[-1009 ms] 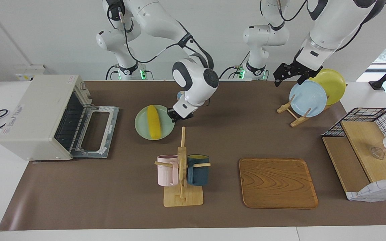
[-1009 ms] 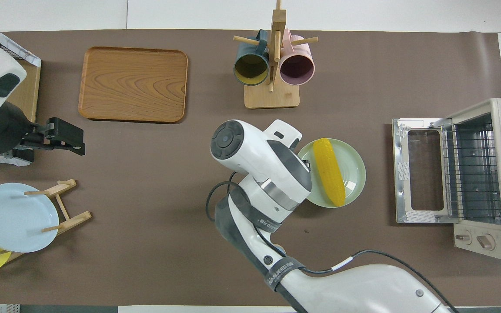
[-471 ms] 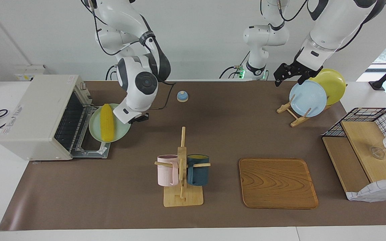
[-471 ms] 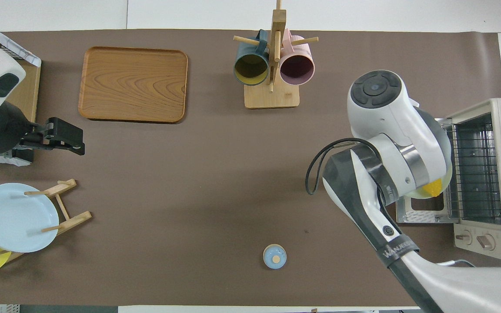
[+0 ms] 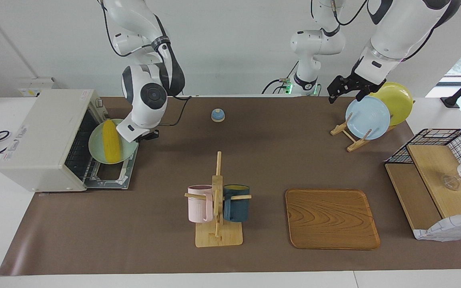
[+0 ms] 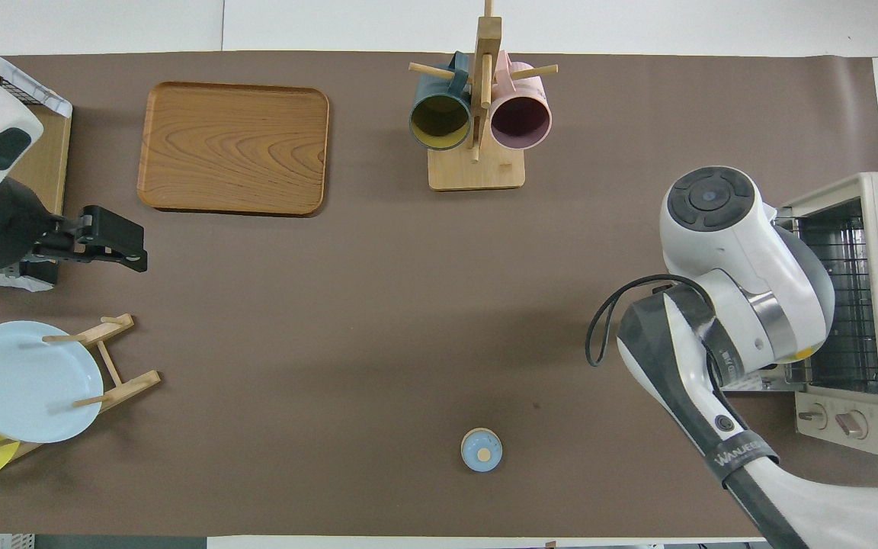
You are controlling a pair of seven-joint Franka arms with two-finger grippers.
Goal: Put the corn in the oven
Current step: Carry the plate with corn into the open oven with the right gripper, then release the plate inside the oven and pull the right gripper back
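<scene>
The corn [image 5: 111,136] lies on a pale green plate [image 5: 96,150] held up at the mouth of the open oven [image 5: 46,140], over its dropped door at the right arm's end of the tabletop [image 5: 254,160]. The right hand [image 5: 144,137] is clamped on the plate's rim, fingers together. The left hand [image 5: 344,89] hangs with fingers apart over the plate rack [image 5: 350,138] holding a blue plate [image 5: 367,117] and a yellow plate [image 5: 398,100], waiting; a small blue bell [image 5: 217,115] sits near the robots, with the mug tree [image 5: 217,200] and wooden tray [image 5: 331,219] farther out.
</scene>
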